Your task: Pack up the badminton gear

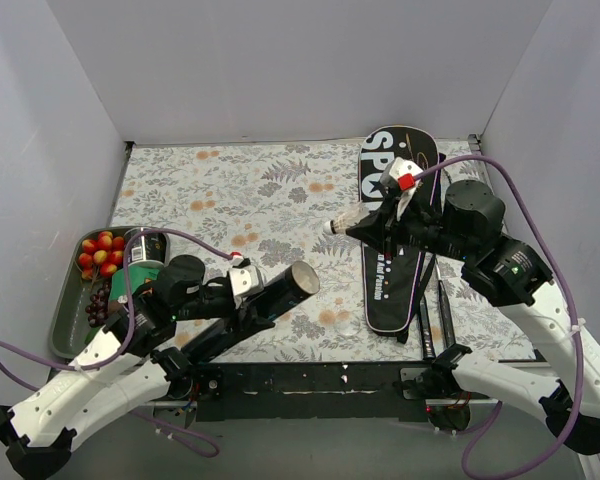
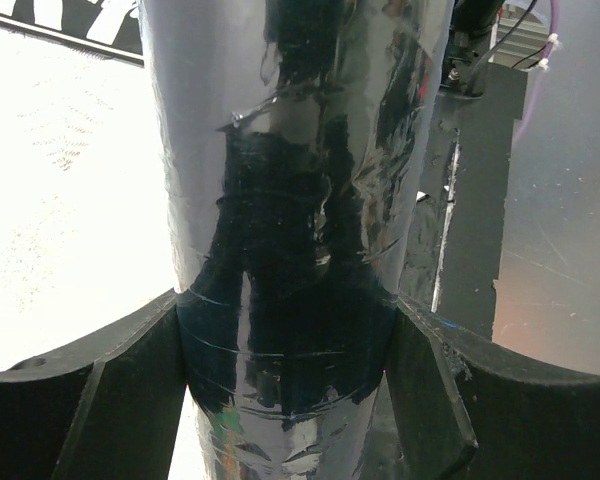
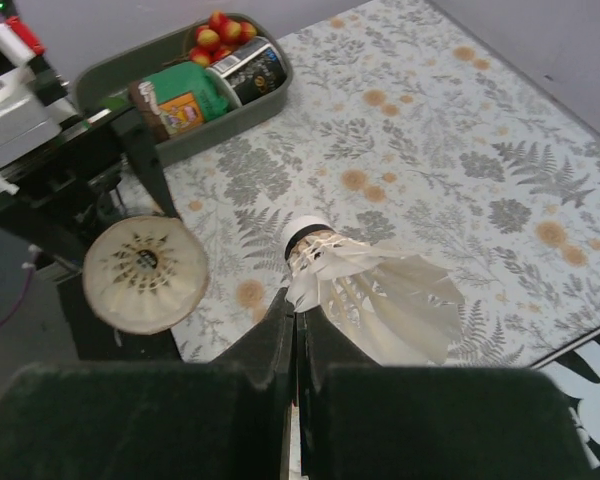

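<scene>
Clamping the long dark shuttle tube (image 2: 300, 200), the left gripper (image 2: 290, 400) has a black finger (image 2: 130, 390) pressed to each side of the glossy wall, jaws spread as wide as the tube. Top view: the tube sits lower centre of frame, slanting up to the right, open mouth at its upper right end. The right wrist view shows that mouth at middle left, filled by a pale, ribbed round face. The right gripper (image 3: 295, 340) has its jaws all but together, pinching the edge of the feather skirt of a white shuttlecock (image 3: 370, 290). The cork end points away from the fingers and sits just right of the tube mouth in that view, not touching it. From above, the shuttlecock is at centre right, cork toward frame left, up and to the right of the tube mouth with a clear gap between them. The black racket bag (image 1: 388, 290) lies lengthwise at right of centre, white lettering up, under the right arm. Two black racket handles (image 1: 443, 318) lie just beside its lower right edge. A tray (image 1: 65, 325) of fruit and cans sits at far left, well apart from both grippers.
</scene>
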You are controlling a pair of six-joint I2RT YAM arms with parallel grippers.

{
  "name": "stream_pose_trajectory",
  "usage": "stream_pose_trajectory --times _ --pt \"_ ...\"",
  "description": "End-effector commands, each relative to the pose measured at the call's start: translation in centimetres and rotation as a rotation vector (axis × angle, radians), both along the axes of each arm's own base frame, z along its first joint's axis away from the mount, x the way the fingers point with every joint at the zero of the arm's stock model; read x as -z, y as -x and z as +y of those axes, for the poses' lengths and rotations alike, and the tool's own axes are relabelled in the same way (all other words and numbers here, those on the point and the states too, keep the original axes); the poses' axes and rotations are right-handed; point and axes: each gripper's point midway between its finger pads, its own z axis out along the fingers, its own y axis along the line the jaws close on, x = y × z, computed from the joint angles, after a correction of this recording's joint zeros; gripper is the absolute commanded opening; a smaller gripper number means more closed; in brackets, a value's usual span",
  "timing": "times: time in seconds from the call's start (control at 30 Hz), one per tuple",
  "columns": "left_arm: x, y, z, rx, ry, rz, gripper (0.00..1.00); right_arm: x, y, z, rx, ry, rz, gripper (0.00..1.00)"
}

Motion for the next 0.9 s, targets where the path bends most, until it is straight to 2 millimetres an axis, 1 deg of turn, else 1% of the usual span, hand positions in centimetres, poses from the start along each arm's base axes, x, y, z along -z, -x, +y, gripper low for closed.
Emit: stream_pose_trajectory --times 0.0,0.1,0.17,0.3,0.37,0.4,0.47,0.57,0.73,0.87 --pt "-2.3 -0.9 -0.1 -0.027 0.032 -0.064 0.17 0.0 4.4 0.5 -0.191 -0.007 0.102 0.01" --pt "-2.3 -1.0 -0.1 -0.034 0.033 -0.061 0.16 0.0 5.7 0.5 -0.247 -0.007 0.117 0.01" --pt "-2.3 -1.1 -0.2 -0.038 0.032 -0.060 0.16 0.3 6.2 0.3 -0.263 0.001 0.128 0.01" --pt "-2.1 -1.4 -0.3 -0.041 0.023 -0.058 0.16 0.6 7.7 0.8 -0.350 -0.012 0.164 0.01" --pt "-1.9 -1.6 -0.4 -0.044 0.013 -0.059 0.16 0.5 8.0 1.1 -0.371 -0.031 0.173 0.01" --pt "-1.9 -1.7 -0.4 -0.044 0.015 -0.062 0.16 0.7 8.2 1.3 -0.384 -0.034 0.183 0.01" --pt "-1.8 -1.8 -0.6 -0.042 0.011 -0.062 0.16 0.9 8.2 1.8 -0.396 -0.041 0.197 0.01" --pt "-1.9 -1.9 -0.8 -0.037 0.016 -0.063 0.16 1.9 8.0 2.6 -0.401 -0.016 0.216 0.01" --pt "-2.7 -1.7 -1.0 -0.024 0.037 -0.072 0.16 3.3 7.1 3.7 -0.391 0.019 0.232 0.01" --pt "-3.4 -1.5 -1.0 -0.015 0.055 -0.082 0.17 4.3 6.8 4.7 -0.406 0.036 0.248 0.01"
